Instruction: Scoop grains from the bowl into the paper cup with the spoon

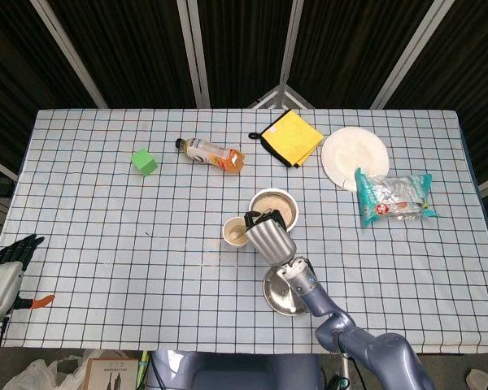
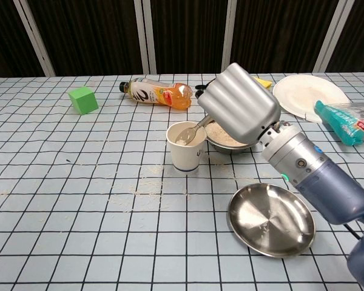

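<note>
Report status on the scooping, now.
Right hand holds spoon, its bowl tipped into paper cup. Left hand idle at table edge. Grain bowl beside cup. Nothing blocking.

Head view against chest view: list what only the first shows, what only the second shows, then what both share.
Only the head view shows the left hand, open at the table's near left edge, and the table's full outline. Only the chest view shows the spoon tipped into the cup from the side; the head view shows it from above. Both show the right hand holding the spoon, cup, bowl, steel dish, bottle, green cube, yellow cloth, white plate and snack bag.
</note>
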You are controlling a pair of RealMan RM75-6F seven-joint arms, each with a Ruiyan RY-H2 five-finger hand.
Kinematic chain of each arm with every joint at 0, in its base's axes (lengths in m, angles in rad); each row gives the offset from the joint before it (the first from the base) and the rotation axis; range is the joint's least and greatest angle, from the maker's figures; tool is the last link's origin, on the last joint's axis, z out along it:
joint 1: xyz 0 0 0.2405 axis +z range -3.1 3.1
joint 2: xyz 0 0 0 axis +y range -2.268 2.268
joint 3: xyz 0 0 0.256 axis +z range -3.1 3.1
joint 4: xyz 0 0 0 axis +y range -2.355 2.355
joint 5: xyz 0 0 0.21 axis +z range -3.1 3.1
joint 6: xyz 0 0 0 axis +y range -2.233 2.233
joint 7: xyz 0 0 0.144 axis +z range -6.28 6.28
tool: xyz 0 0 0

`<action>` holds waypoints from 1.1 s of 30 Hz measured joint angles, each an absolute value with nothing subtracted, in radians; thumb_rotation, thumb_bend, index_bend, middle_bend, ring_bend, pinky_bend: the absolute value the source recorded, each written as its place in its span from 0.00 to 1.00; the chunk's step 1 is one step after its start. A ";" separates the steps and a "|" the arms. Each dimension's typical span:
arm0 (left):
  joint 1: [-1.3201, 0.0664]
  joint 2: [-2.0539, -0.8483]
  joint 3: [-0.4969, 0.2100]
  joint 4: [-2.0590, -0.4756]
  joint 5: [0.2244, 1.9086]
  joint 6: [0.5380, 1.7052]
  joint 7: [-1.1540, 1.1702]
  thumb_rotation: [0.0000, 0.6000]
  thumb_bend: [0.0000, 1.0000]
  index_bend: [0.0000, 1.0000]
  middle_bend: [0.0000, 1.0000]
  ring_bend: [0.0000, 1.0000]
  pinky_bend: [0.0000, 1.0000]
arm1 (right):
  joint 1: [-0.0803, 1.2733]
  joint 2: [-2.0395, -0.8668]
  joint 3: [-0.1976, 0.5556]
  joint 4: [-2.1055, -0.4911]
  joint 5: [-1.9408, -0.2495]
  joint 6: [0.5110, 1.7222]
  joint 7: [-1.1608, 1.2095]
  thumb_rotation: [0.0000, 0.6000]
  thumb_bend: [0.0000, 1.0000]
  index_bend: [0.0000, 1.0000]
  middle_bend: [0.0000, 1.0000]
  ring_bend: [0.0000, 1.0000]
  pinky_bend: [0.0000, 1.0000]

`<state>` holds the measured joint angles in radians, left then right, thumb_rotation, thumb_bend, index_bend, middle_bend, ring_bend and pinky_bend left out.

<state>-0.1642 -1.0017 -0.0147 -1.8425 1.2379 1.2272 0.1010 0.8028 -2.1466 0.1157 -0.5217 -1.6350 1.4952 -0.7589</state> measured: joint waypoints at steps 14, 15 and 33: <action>-0.165 -1.006 -0.015 -1.847 1.231 1.232 0.115 1.00 0.00 0.00 0.00 0.00 0.00 | 0.787 -2.141 0.087 -0.429 -1.663 1.544 -0.679 1.00 0.50 0.64 0.95 1.00 1.00; -0.165 -1.006 -0.016 -1.847 1.230 1.232 0.116 1.00 0.00 0.00 0.00 0.00 0.00 | 0.787 -2.141 0.086 -0.426 -1.665 1.549 -0.671 1.00 0.50 0.64 0.95 1.00 1.00; -0.166 -1.004 -0.015 -1.851 1.225 1.231 0.118 1.00 0.00 0.00 0.00 0.00 0.00 | 0.797 -2.180 0.088 -0.354 -1.665 1.594 -0.556 1.00 0.50 0.63 0.95 0.99 1.00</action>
<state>-0.1664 -1.0040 -0.0152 -1.8510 1.2246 1.2307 0.1176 0.7971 -2.1805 0.0876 -0.3537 -1.6646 1.5943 -0.5558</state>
